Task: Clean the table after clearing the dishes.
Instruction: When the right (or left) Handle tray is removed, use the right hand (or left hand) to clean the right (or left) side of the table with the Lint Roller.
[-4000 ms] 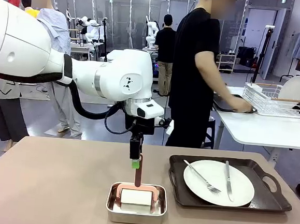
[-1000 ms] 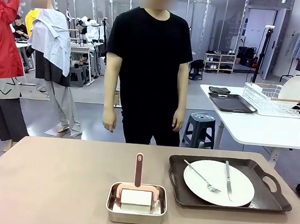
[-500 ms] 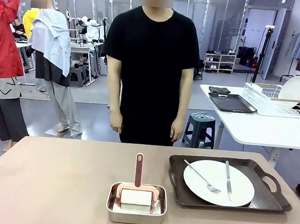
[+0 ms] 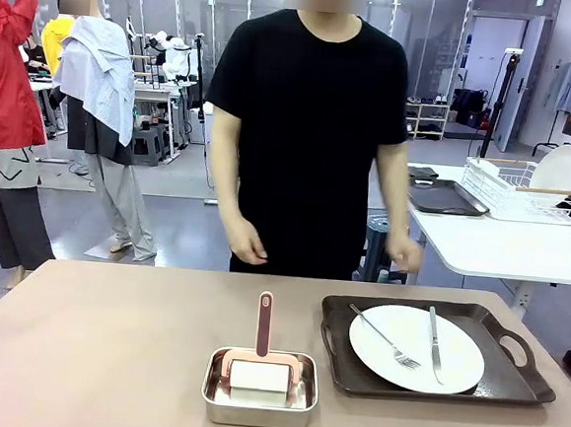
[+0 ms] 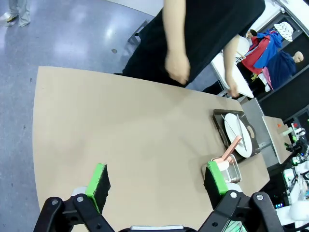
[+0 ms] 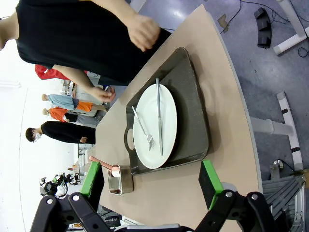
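Observation:
On the right of the taupe table (image 4: 107, 348) stands a dark brown handled tray (image 4: 337, 371) bearing a white plate (image 4: 451, 370) with a fork (image 4: 384, 338) and a knife (image 4: 434, 346). A person in black stands at the far edge, hands (image 4: 401, 252) raised just short of the tray. My left gripper (image 5: 157, 181) hangs open high above the table's bare left part. My right gripper (image 6: 150, 179) is open too, above the table's near edge by the tray (image 6: 193, 106) and plate (image 6: 169, 121). Nothing is between either pair of fingers.
A small steel pan (image 4: 259, 401) holding a pink-handled white roller (image 4: 263, 335) sits at the front middle. The white side table (image 4: 501, 245) at the right carries another dark tray (image 4: 445, 196) and a dish rack with a plate (image 4: 556, 168).
The person has stepped right, closer to the tray, and raised both hands. Four seconds ago my left arm hung over the roller; it has left the front view.

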You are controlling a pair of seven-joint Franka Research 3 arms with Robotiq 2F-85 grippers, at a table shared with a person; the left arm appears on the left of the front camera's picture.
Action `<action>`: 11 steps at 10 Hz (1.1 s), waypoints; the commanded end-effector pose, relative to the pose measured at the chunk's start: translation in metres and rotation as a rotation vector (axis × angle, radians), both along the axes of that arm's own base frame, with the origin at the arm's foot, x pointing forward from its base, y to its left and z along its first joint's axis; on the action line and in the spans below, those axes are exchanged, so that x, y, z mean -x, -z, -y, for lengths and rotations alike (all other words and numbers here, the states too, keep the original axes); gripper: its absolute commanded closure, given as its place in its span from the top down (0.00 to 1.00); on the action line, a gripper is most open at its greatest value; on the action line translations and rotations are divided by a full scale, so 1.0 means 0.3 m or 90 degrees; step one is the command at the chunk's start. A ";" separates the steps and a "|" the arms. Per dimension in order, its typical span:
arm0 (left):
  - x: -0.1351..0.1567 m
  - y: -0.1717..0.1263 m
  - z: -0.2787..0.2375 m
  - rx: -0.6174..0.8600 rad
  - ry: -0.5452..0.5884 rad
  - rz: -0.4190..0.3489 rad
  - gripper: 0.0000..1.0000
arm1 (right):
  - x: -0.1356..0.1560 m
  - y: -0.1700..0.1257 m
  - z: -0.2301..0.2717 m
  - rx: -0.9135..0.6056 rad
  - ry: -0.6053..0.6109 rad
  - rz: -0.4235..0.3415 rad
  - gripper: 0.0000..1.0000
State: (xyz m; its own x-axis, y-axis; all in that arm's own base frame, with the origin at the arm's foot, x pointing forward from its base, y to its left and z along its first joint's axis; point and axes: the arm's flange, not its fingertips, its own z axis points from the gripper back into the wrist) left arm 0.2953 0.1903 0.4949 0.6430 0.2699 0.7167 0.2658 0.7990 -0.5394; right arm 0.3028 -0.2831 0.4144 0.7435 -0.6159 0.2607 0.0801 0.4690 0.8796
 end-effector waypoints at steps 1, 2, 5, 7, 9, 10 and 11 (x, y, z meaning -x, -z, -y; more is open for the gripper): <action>0.011 -0.001 -0.005 -0.001 0.007 -0.002 1.00 | 0.017 -0.001 -0.002 0.005 -0.006 0.003 1.00; 0.011 -0.001 -0.005 -0.001 0.007 -0.002 1.00 | 0.017 -0.001 -0.002 0.005 -0.006 0.003 1.00; 0.011 -0.001 -0.005 -0.001 0.007 -0.002 1.00 | 0.017 -0.001 -0.002 0.005 -0.006 0.003 1.00; 0.011 -0.001 -0.005 -0.001 0.007 -0.002 1.00 | 0.017 -0.001 -0.002 0.005 -0.006 0.003 1.00; 0.011 -0.001 -0.005 -0.001 0.007 -0.002 1.00 | 0.017 -0.001 -0.002 0.005 -0.006 0.003 1.00; 0.011 -0.001 -0.005 -0.001 0.007 -0.002 1.00 | 0.017 -0.001 -0.002 0.005 -0.006 0.003 1.00; 0.011 -0.001 -0.005 -0.001 0.007 -0.002 1.00 | 0.017 -0.001 -0.002 0.005 -0.006 0.003 1.00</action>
State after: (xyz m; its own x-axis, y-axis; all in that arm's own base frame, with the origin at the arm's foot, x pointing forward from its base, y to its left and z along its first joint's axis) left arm 0.2953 0.1903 0.4949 0.6431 0.2699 0.7167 0.2658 0.7989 -0.5395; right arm 0.3028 -0.2831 0.4144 0.7435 -0.6159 0.2607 0.0801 0.4689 0.8796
